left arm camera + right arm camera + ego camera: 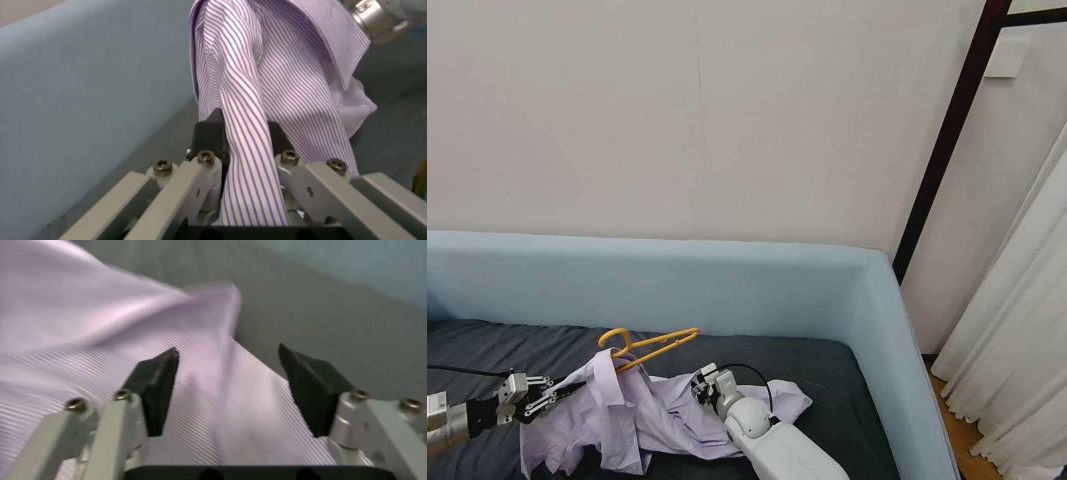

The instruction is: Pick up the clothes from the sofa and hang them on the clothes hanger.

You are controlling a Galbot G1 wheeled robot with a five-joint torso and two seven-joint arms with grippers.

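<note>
A lilac striped shirt (pixel 652 420) lies crumpled on the dark sofa seat (pixel 827 370), with an orange hanger (pixel 649 348) caught in its collar and sticking up. My left gripper (pixel 542 395) reaches in from the left and is shut on a fold of the shirt (pixel 250 150); the striped cloth runs up between its pads. My right gripper (pixel 704 385) hovers over the right part of the shirt (pixel 120 340), its fingers (pixel 157 385) open with cloth below them, nothing pinched.
The sofa has a pale blue backrest (pixel 657 280) and a blue right armrest (pixel 897 380). A black frame (pixel 947 130) stands against the wall at the right, with white curtains (pixel 1017 340) beyond it. Wooden floor (pixel 952 425) lies past the armrest.
</note>
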